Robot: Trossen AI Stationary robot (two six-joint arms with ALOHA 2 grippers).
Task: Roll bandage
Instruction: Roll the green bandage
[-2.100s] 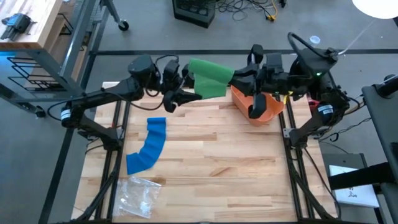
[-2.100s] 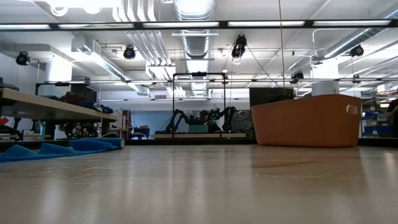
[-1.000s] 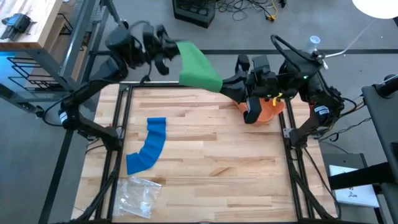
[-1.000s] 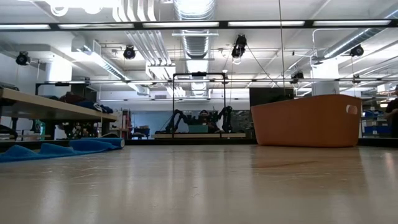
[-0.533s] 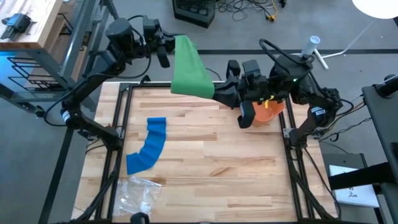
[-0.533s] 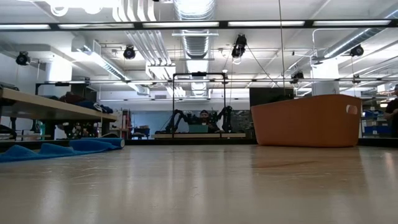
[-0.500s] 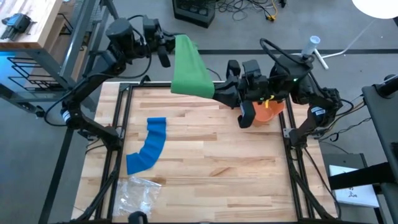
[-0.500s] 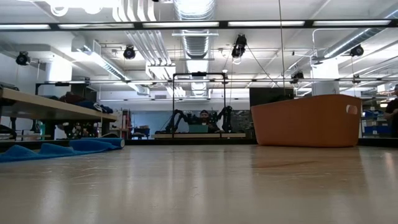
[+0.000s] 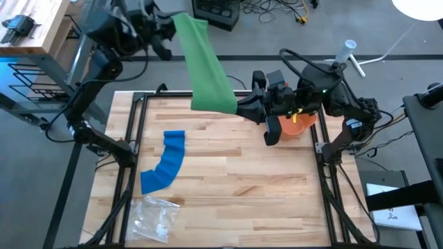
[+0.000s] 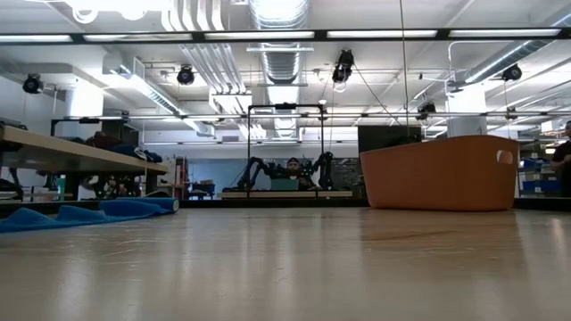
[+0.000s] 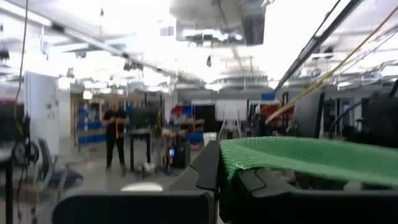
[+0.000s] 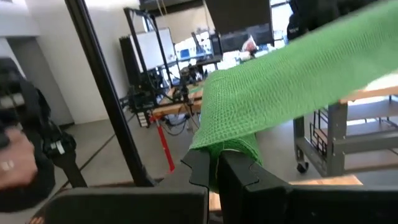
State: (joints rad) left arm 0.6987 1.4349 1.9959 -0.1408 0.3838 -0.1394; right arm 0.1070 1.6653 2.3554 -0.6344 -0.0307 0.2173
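While the green bandage (image 9: 205, 66) hangs stretched above the tabletop's (image 9: 228, 187) far edge, its long axis runs from the left tool (image 9: 168, 28), clenched on the far end, to the right tool (image 9: 241, 111), clenched on the end beside the orange bin (image 9: 299, 124).

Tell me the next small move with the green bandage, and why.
Probably lower the green bandage onto the table. The left end effector and right end effector each grip one end, stretching it in the air, so rolling likely needs a surface.
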